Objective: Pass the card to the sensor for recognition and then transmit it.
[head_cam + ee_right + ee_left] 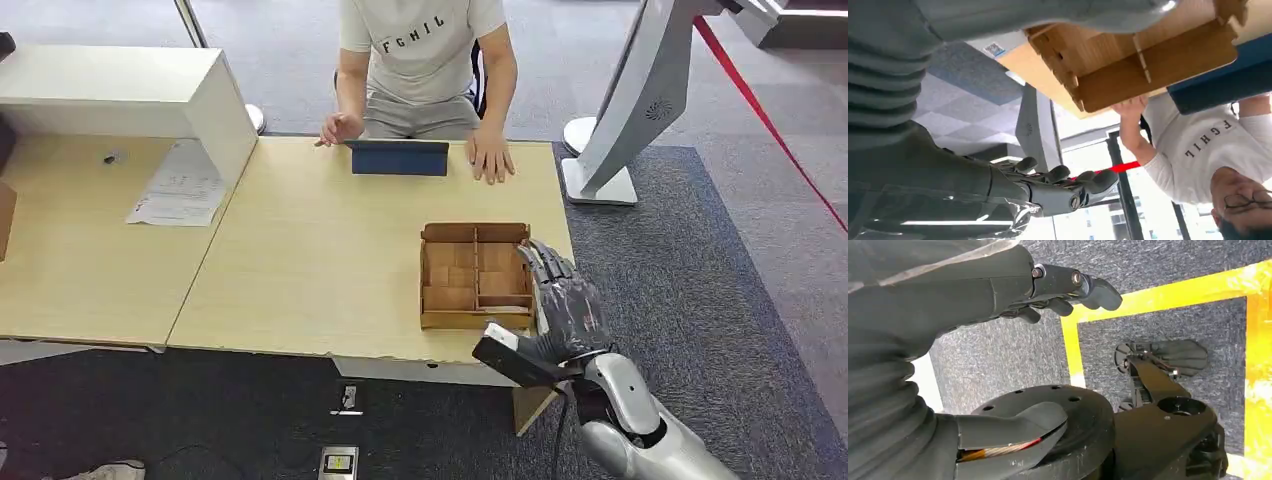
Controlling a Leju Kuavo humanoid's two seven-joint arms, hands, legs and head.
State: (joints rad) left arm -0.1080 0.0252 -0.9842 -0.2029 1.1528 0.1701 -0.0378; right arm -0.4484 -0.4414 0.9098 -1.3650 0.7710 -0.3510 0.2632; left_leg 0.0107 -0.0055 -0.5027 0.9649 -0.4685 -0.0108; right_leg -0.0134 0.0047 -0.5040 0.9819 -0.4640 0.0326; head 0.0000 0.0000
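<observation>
1. Card: I cannot pick it out anywhere. If it is here at all, I judge it lies in the wooden divider box [475,319] at the near right of the tabletop [300,270], whose compartments look the same pale brown throughout.
2. The left robot hand [1068,285] hangs over grey carpet, fingers loosely extended and holding nothing.
3. At the far left lie loose paper sheets [180,190], thin and easy to slide. They are well apart from the work.
4. At the far middle sits a flat, matte, dark blue device [400,158], which I take for a tablet. A person's hand [490,158] rests just beside it, so a reach across could meet that hand.
5. The box is thin laser-cut board with slotted partitions and toothed corners, and it looks light. It sits near the tabletop's near edge, so a sideways nudge could shove it or tip it off.
6. The right robot hand [565,305] is spread flat and holding nothing, close against the box's right wall. The fingers are thick and the compartments narrow. A thin, smooth card lying flat would be hard to lift and could slip.
7. A smooth white stand [620,110] rises on the far right, clear of the arm.
</observation>
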